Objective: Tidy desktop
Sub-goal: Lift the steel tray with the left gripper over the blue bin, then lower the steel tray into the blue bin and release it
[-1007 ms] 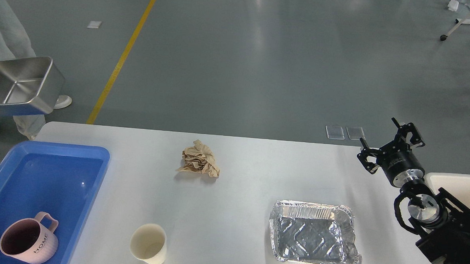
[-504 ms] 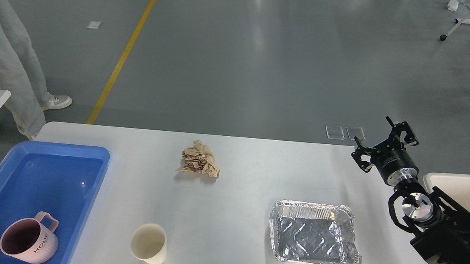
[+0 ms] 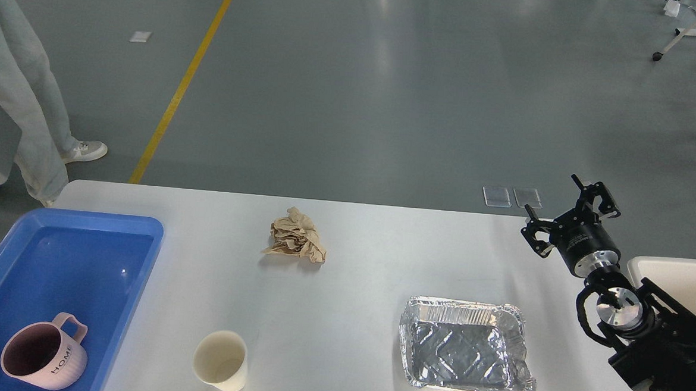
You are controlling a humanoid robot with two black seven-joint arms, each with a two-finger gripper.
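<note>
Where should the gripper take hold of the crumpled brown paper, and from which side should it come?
Grip the crumpled brown paper across its raised, bunched middle, probably coming from straight above. It lies loose on the desktop with nothing beside it, and its thin edges spread flat, so they offer little to pinch.

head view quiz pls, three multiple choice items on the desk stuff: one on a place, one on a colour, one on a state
1. Where is the pink mug?
A. in the blue tray
B. inside the foil pan
C. on top of the crumpled paper

2. What colour is the crumpled paper?
A. green
B. brown
C. black

3. How is the right gripper?
A. shut on the paper cup
B. shut on the foil pan
C. open and holding nothing

Key: 1 A, the mug sits in the tray's near corner. 2 B, the wad on the desktop is tan brown. 3 C, its jaws stand apart in the air over the desktop's far right edge.
</note>
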